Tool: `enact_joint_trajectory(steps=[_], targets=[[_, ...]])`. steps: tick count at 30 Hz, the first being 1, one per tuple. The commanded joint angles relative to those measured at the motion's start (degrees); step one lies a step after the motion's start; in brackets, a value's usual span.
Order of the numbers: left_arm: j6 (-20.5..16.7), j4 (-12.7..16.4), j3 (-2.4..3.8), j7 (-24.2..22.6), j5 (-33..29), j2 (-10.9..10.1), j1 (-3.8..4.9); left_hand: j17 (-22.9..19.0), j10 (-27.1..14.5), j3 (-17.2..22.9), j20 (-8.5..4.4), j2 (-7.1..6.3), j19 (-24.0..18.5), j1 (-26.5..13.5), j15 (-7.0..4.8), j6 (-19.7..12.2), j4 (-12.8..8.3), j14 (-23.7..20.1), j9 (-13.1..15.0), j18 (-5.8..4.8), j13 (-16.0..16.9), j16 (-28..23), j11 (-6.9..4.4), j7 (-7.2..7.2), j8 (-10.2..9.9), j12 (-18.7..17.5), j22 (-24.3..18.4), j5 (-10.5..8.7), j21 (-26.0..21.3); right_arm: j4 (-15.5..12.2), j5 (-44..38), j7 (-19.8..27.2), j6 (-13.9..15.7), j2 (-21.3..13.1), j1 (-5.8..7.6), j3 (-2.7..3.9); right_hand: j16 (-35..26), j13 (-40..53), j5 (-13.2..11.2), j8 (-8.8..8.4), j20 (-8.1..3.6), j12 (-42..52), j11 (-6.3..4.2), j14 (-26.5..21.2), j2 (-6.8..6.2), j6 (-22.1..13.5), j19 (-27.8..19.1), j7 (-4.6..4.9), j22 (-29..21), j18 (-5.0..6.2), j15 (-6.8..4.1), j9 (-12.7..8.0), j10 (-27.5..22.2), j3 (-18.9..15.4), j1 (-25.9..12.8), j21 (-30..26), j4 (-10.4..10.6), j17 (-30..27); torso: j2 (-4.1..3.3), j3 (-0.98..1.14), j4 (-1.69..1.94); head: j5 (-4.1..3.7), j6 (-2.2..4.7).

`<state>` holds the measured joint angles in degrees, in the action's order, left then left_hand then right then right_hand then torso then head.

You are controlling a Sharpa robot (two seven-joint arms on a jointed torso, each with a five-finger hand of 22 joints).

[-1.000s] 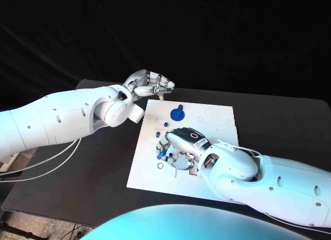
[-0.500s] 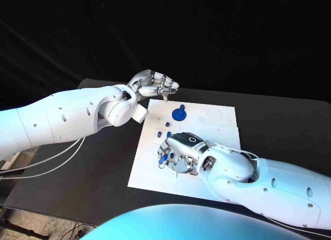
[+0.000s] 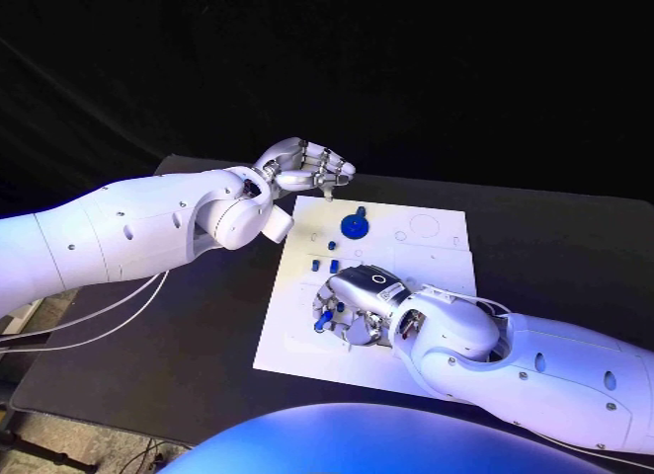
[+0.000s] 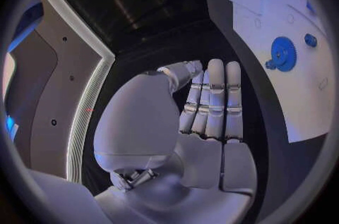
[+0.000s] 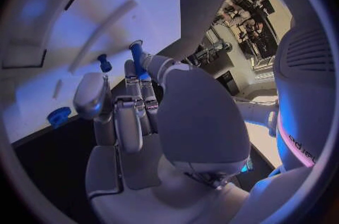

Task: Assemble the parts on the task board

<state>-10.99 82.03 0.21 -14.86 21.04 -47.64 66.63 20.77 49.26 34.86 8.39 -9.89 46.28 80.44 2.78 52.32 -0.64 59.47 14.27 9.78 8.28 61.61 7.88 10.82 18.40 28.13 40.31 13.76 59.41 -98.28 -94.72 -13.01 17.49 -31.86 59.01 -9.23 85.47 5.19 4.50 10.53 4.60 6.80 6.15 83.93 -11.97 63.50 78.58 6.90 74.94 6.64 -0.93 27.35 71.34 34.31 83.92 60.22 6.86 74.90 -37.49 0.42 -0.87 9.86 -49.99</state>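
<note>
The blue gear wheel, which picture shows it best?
The head view: the blue gear lies in plain sight on the task board, past the right hand. The left wrist view shows it sideways; the right wrist view catches it near the edge.

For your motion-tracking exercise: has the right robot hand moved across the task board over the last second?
No. The right robot hand stayed nearly in place over the board.

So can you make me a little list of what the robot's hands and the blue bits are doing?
left hand: raised by the board's far corner, fingers curled in, nothing seen in it
right hand: low over the board, pinching a blue peg
gear: flat on the board, far end
small blue parts: on the board between gear and right hand
</note>
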Motion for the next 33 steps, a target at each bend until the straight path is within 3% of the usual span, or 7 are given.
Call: enact_joint_trajectory(steps=[1,12,14,18,22,27,33], targets=[[0.89,0.13,0.04,-0.29,0.28,0.09,0.04,-0.05,-0.41,-0.03,0.19,0.55,-0.37,-0.12,0.45,-0.15,-0.28,0.03,-0.09,0.80,-0.05,-0.32,0.00,0.22,-0.11,-0.32,0.08,0.13,0.04,0.20,-0.98,-0.62,-2.24,0.19,-0.13,-0.04,0.02,0.01,-0.05,0.23,0.02,0.10,-3.18,3.25,0.54,0.20,-0.33,0.21,1.90,-0.70,-0.33,0.07,3.42,-0.06,-0.25,-0.37,-0.40,0.50,0.01,0.01,-0.03,0.05,-0.01],[0.89,0.19,0.04,-0.28,0.30,0.09,0.04,-0.05,-0.41,-0.03,0.19,0.55,-0.37,-0.12,0.45,-0.15,-0.28,0.03,-0.09,0.80,-0.05,-0.32,0.00,0.22,-0.11,-0.32,0.08,0.13,0.04,0.77,-2.06,-2.20,-2.75,0.70,-0.36,-0.11,-0.05,0.04,-0.21,0.19,0.06,-0.04,-3.13,3.21,0.52,0.03,-0.45,0.22,1.81,-0.66,-0.29,0.08,3.32,-0.09,-0.69,-0.67,-0.52,0.31,0.02,0.02,-0.04,0.07,-0.01],[0.87,0.20,0.04,-0.27,0.30,0.07,0.04,-0.05,-0.41,-0.03,0.19,0.55,-0.37,-0.12,0.45,-0.15,-0.28,0.03,-0.09,0.80,-0.05,-0.32,0.00,0.22,-0.11,-0.32,0.08,0.13,0.04,0.86,-2.12,-2.24,-2.83,0.87,-0.38,-0.13,-0.11,0.01,-0.21,-0.21,0.17,-0.46,-2.90,3.18,0.06,-0.80,-0.59,0.46,1.70,-0.61,-0.13,-0.07,2.78,-0.13,-1.36,-1.04,-0.82,0.15,0.01,0.02,-0.04,0.07,-0.01],[0.80,0.25,0.04,-0.22,0.32,0.06,0.05,-0.05,-0.41,-0.03,0.19,0.55,-0.37,-0.12,0.45,-0.15,-0.28,0.03,-0.09,0.80,-0.05,-0.32,0.00,0.22,-0.11,-0.32,0.08,0.13,0.04,1.00,-1.77,-1.89,-2.97,1.31,-0.39,-0.24,-0.11,0.18,2.15,-2.05,0.72,-0.87,-2.09,3.17,-2.02,-4.04,-0.71,1.50,1.61,-0.61,0.58,-0.91,2.00,-0.84,-3.86,-1.54,-1.05,0.13,-0.01,-0.01,0.03,0.05,-0.01],[0.77,0.26,0.04,-0.21,0.33,0.06,0.06,-0.05,-0.41,-0.03,0.19,0.55,-0.37,-0.12,0.45,-0.15,-0.28,0.03,-0.09,0.80,-0.05,-0.32,0.00,0.22,-0.11,-0.32,0.08,0.13,0.04,0.99,-1.58,-1.50,-2.80,1.50,-0.40,-0.31,-0.18,0.29,2.44,-2.79,0.97,-0.98,-1.90,3.11,-3.26,-5.30,-0.75,1.61,1.53,-0.57,0.78,-1.24,1.71,-1.75,-5.39,-1.82,-0.74,-0.09,0.03,0.00,0.00,0.09,-0.01],[0.78,0.26,0.04,-0.18,0.34,0.06,0.06,-0.05,-0.41,-0.03,0.19,0.55,-0.37,-0.12,0.45,-0.15,-0.28,0.03,-0.09,0.80,-0.05,-0.32,0.00,0.22,-0.11,-0.32,0.08,0.13,0.04,0.95,-1.54,-1.43,-1.83,1.48,-0.40,-0.35,-0.20,0.25,2.36,-3.76,1.12,-1.47,-1.79,3.07,-4.20,-7.20,-0.84,1.40,1.31,-0.46,0.86,-1.65,0.54,-2.68,-6.48,-2.40,-0.51,-0.20,0.04,0.01,-0.01,0.07,-0.01],[0.82,0.27,0.04,-0.11,0.35,0.01,0.06,-0.05,-0.41,-0.03,0.19,0.55,-0.37,-0.12,0.45,-0.15,-0.28,0.03,-0.09,0.80,-0.05,-0.32,0.00,0.22,-0.11,-0.32,0.08,0.13,0.04,0.94,-1.81,-1.45,-0.25,1.04,-0.39,-0.37,-0.60,0.07,2.33,-4.01,1.29,-1.98,-1.49,2.80,-4.43,-7.86,-1.35,1.49,0.69,-0.23,1.09,-1.76,-1.33,-3.55,-6.83,-3.95,-0.64,-1.34,0.05,0.03,-0.03,0.05,-0.01]])
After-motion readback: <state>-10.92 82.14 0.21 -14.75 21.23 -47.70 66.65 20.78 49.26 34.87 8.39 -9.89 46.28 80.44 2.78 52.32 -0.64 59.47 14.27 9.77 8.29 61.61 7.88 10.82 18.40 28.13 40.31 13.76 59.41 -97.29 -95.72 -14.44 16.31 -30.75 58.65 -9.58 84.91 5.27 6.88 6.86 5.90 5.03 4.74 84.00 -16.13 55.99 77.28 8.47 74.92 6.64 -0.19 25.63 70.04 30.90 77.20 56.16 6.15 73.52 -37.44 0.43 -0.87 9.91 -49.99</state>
